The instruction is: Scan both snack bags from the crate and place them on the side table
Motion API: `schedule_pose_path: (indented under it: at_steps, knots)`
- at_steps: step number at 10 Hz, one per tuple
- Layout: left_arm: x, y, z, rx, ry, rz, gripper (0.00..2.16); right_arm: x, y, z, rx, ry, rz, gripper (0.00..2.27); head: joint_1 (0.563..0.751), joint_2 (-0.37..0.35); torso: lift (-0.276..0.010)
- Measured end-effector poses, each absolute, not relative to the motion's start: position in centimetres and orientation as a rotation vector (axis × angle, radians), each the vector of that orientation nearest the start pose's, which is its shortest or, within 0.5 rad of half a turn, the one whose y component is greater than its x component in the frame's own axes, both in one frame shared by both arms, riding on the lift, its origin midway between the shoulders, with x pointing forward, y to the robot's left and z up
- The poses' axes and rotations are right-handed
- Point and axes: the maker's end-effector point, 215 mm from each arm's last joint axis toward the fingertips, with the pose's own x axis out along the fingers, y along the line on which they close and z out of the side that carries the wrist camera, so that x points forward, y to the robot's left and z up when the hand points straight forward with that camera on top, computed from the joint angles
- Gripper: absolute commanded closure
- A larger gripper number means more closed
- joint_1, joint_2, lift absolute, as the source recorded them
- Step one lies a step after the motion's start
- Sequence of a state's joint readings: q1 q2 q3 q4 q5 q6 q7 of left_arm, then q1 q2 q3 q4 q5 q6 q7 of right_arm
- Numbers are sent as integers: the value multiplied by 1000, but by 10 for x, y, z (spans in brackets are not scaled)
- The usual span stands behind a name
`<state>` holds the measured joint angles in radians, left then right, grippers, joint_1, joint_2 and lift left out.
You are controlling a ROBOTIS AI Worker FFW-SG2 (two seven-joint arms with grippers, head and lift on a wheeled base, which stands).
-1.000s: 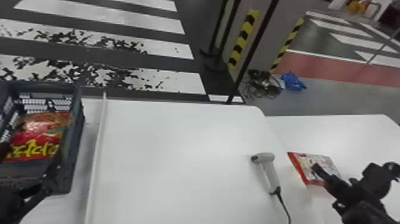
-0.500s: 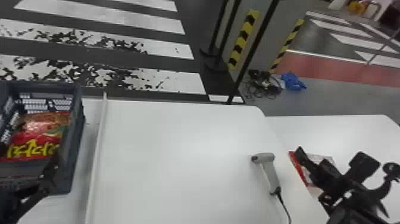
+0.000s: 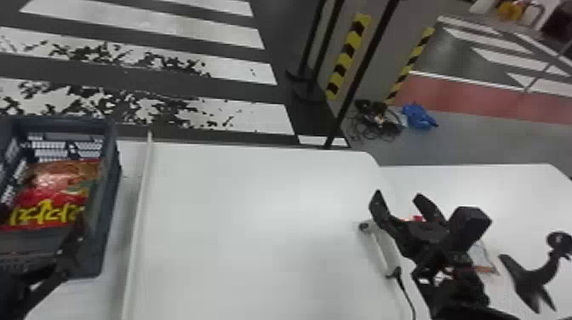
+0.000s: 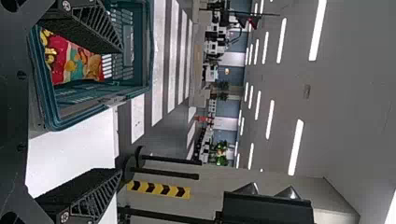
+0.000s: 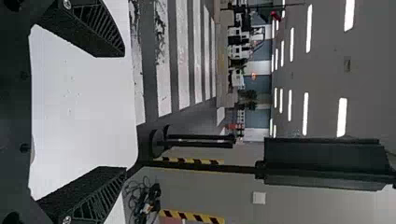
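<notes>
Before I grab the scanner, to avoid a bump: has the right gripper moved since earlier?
Yes, the right gripper has moved left, towards the scanner.

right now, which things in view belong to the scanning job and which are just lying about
For the job:
- crate
- bag in crate
- scanner
- bag on side table
- side table
- left pincer
- right pincer

Lying about:
- floor cables
- blue bundle

R claw point(image 3: 398, 196) open, wht tbl point(image 5: 84, 102), crosswalk point(image 5: 163, 93)

Indoor hall, crosswalk-striped floor point(image 3: 144, 57)
</notes>
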<state>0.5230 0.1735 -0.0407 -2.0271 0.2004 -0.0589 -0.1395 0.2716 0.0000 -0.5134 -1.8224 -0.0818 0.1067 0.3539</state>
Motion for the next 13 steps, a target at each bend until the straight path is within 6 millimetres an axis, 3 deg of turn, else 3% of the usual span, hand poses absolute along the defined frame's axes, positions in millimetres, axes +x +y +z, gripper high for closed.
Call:
schedule_pose_path:
  at_steps: [4,6,9,13]
  knots:
    - [434,195,-339,-73,8,-245,90,461,-341,-369,-21,23,-49,63,695,-194,-98]
    - [435,197,-332,-77,-19,-238,107,459,-313,-368,-24,-7,-35,63,695,-148,-98]
    - [439,206,-331,-85,-12,-248,140,453,-304,-377,-29,-3,-32,63,695,-128,-98]
    - [479,244,-308,-77,47,-233,144,445,-306,-385,-31,15,-33,63,695,-77,-98]
